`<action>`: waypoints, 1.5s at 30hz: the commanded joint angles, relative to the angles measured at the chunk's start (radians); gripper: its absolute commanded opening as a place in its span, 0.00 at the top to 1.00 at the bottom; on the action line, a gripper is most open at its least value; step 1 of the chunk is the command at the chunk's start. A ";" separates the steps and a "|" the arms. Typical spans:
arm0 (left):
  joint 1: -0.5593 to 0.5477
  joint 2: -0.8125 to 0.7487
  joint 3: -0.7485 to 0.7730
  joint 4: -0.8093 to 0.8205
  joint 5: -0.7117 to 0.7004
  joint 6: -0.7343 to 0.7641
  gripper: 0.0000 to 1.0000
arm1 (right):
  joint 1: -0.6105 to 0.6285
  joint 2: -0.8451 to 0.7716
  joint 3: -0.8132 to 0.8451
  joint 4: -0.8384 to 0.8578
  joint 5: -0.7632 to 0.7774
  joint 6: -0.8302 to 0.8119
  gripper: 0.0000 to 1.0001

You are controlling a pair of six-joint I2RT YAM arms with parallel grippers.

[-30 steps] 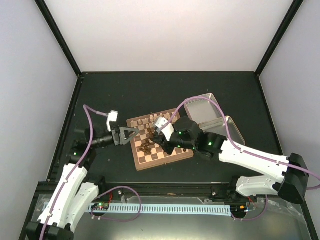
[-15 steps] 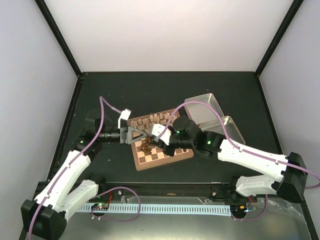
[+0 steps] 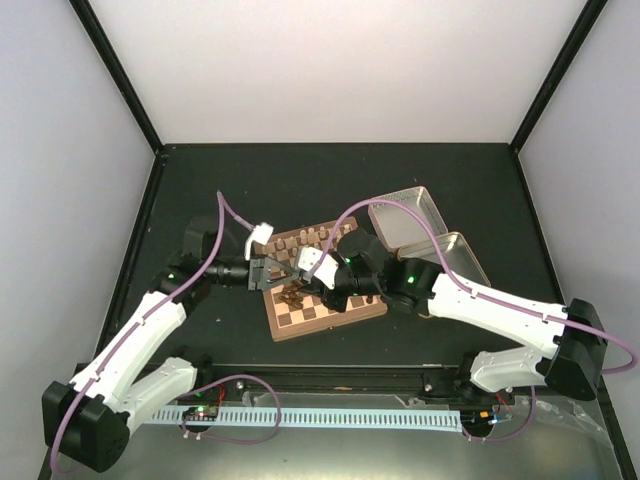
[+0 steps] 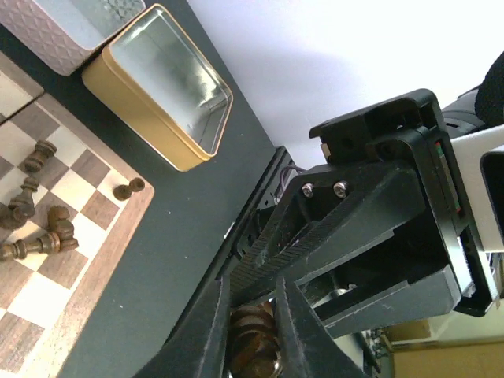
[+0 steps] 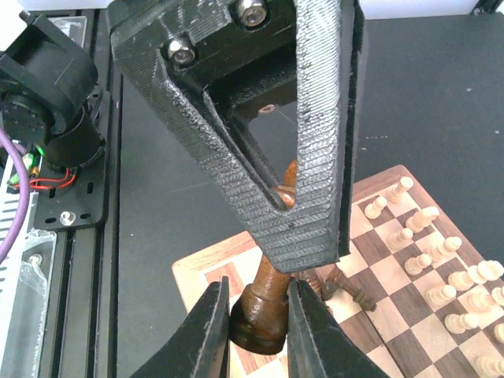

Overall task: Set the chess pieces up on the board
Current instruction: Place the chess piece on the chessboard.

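twice clamping one dark piece (image 4: 253, 350): squeezing it inside the left gripper (image 4: 252, 309), pinching its round base inside the right gripper (image 5: 257, 298), clenching both sets of jaws on the same chessman. holding it aloft over the left part of the board (image 3: 345, 312), touching no square.

judging it light, hard and slick, being turned wood and round all over, so likely twisting or popping out of a slack pinch. preferring a hold on the narrow waist above the base, leaving the foot free for standing on a square.

leaving other dark pieces (image 4: 35, 240) lying toppled mid-board, and pale pieces (image 5: 441, 276) standing in rows along one edge.

failing to tell which chessman, with the head hidden behind the left gripper. losing the meeting point under both arms from above. cutting off one tin (image 4: 63, 27) at the frame edge.
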 commanded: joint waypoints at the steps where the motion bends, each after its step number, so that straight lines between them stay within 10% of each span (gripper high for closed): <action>1: -0.016 0.002 0.043 -0.012 0.013 0.032 0.97 | -0.001 0.014 0.035 -0.002 0.014 0.036 0.84; 13: -0.065 -0.055 0.031 -0.034 -0.354 0.044 0.99 | -0.038 -0.157 -0.118 0.052 0.207 0.311 0.30; 24: -0.423 0.017 0.029 -0.103 -1.124 -0.030 0.99 | -0.107 -0.231 -0.210 -0.071 0.693 0.702 0.27; 45: -0.743 0.426 -0.035 0.145 -1.310 -0.011 0.98 | -0.232 -0.113 -0.199 -0.121 0.626 0.731 0.28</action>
